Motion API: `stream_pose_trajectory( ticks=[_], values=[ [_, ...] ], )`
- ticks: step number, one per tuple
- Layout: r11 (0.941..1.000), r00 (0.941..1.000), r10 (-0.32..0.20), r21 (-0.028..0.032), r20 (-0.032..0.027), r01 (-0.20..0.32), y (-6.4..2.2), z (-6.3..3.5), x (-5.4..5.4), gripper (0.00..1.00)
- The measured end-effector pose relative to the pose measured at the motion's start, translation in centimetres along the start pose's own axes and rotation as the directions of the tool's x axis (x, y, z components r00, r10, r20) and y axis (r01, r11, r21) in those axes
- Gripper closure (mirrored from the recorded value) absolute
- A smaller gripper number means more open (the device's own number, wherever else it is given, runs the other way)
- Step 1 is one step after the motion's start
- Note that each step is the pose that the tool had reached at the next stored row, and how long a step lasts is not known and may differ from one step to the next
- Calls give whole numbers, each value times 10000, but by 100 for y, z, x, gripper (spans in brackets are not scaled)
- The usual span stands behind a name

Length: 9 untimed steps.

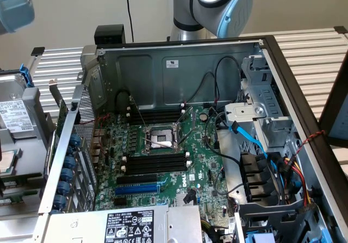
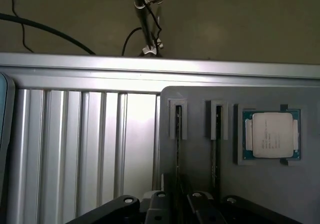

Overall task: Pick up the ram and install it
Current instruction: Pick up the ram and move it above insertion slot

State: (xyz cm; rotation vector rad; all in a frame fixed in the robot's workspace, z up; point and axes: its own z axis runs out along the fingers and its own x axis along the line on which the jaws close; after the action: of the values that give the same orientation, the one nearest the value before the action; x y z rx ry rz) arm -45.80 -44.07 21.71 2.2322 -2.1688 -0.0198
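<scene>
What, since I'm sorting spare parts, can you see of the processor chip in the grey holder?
The processor chip is square, with a dull silver metal lid bearing faint print, on a blue-green board that shows as a border around it. It lies flat, lid toward the camera, seated in a recess of the grey holder, beside two narrow slots. Nothing rests on it.
</scene>
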Motion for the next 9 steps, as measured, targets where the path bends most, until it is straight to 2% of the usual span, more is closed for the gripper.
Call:
stream_pose_trajectory(
  ticks=[3, 9],
  values=[
    [10000, 10000, 0, -16, 0, 0, -2, 43, -13, 80],
    [10000, 10000, -1, -26, -1, 1, -2, 43, -13, 80]
  ],
)
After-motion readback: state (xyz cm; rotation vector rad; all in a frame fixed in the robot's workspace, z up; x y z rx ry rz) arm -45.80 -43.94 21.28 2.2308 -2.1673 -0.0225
